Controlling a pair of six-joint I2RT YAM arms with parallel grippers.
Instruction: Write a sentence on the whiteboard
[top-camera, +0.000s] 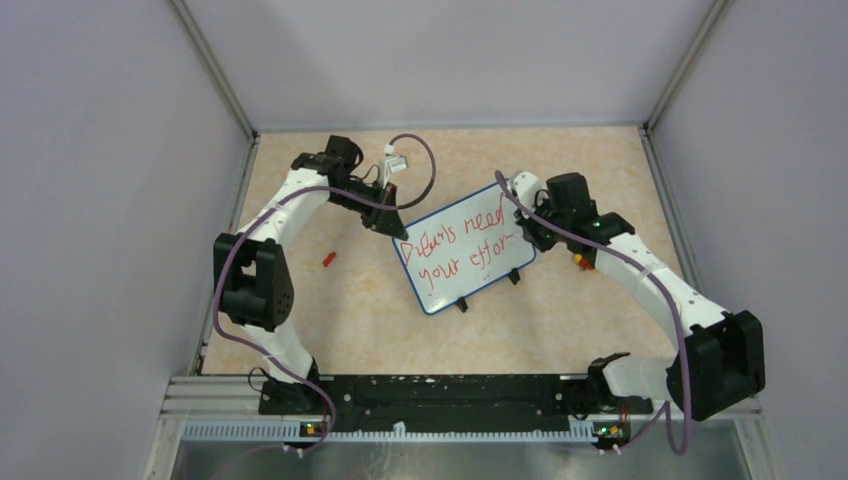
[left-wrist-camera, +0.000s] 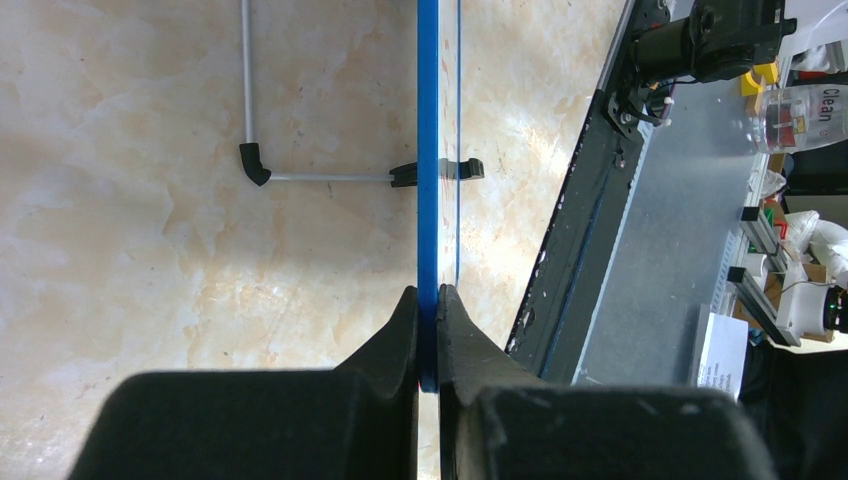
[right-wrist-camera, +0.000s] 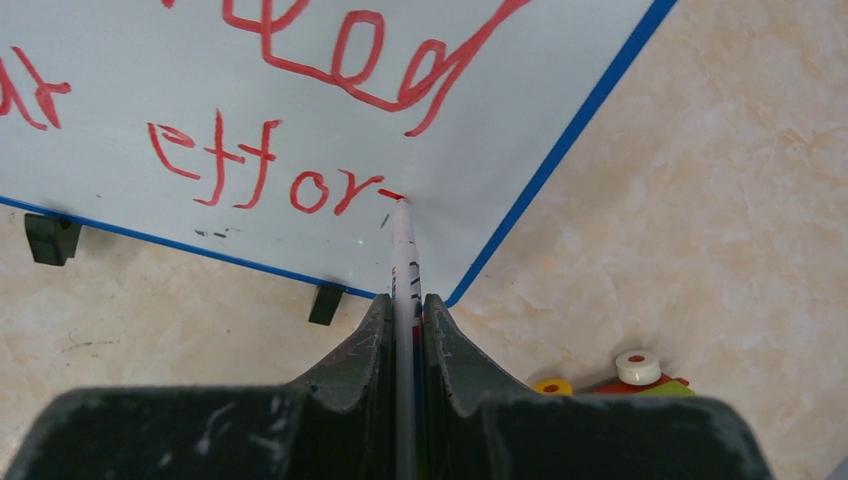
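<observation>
We are on the last letter. The whiteboard (top-camera: 465, 250) sits at the centre of the top view, turned so its long edges run from lower left to upper right, with its two black feet (top-camera: 513, 276) along the lower edge on the worktop (top-camera: 350, 320). The sentence (right-wrist-camera: 260, 170) reads in red, roughly "Dreams need" on the upper line and "your effor" on the lower one. After the "r" there is only a short red dash.

The left gripper (left-wrist-camera: 428, 295) is clamped on the board's blue rim at the upper left corner. In the left wrist view the rim runs straight up between the two pads, with no gap showing. The right gripper (right-wrist-camera: 404, 300) is pinched on the marker (right-wrist-camera: 403, 250). The marker's white barrel rises from between the fingers at the bottom centre of the right wrist view, and its tip meets the board right at that dash.

We judge the task nearly done, with only the closing "t" left. Little white space remains between the tip and the blue rim at the right, so the next move calls for a short, tight stroke: a downward stem and a small crossbar kept inside the rim. Pressure should be light, so that the board does not twist in the left grip. The marker should lift clear before it is moved away, or it may smear the wet "r".

A small red piece (top-camera: 328, 259), perhaps a cap, lies on the worktop left of the board, well apart from it.
</observation>
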